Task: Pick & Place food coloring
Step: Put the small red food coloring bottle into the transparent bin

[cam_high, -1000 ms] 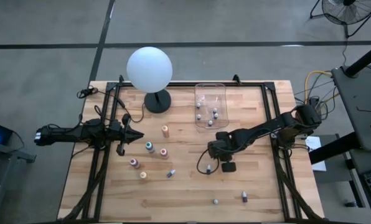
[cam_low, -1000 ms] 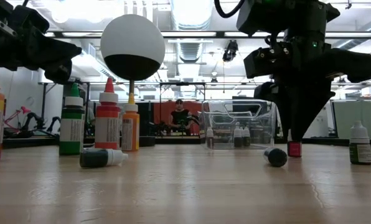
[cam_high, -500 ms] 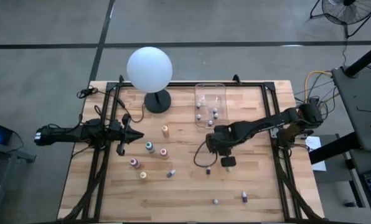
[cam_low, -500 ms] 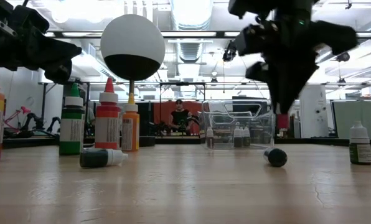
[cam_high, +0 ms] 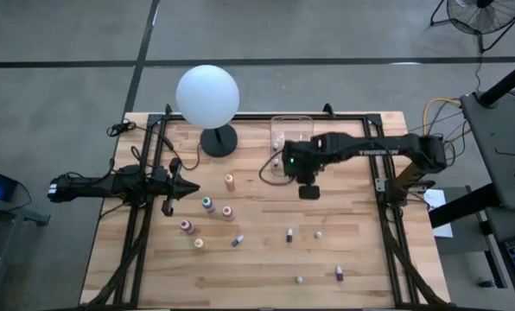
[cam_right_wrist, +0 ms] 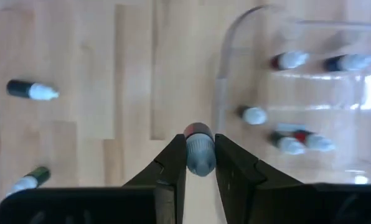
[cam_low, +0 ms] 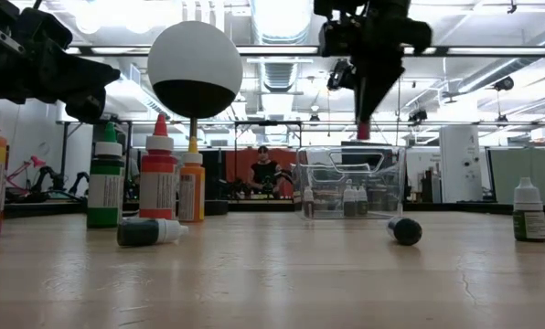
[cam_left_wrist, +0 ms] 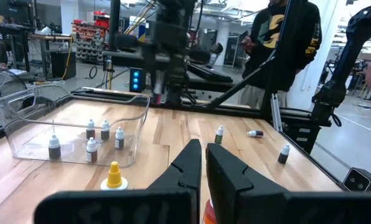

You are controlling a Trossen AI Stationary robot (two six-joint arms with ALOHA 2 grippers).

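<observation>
On the left I see my left gripper (cam_high: 191,187) closed on nothing, parked near the table's left edge beside the lamp (cam_high: 207,95). Colored bottles (cam_high: 207,204) stand mid-table, with small ones scattered toward the right. My right gripper (cam_right_wrist: 200,163) hangs above the near edge of the bin (cam_high: 291,138), pinching a small red-based bottle (cam_right_wrist: 200,149); several more bottles sit in the bin.

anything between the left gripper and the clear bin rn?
Yes: in the high view one orange bottle stands on the wood between the left gripper and the clear bin. The left wrist view shows its yellow cap too.
</observation>
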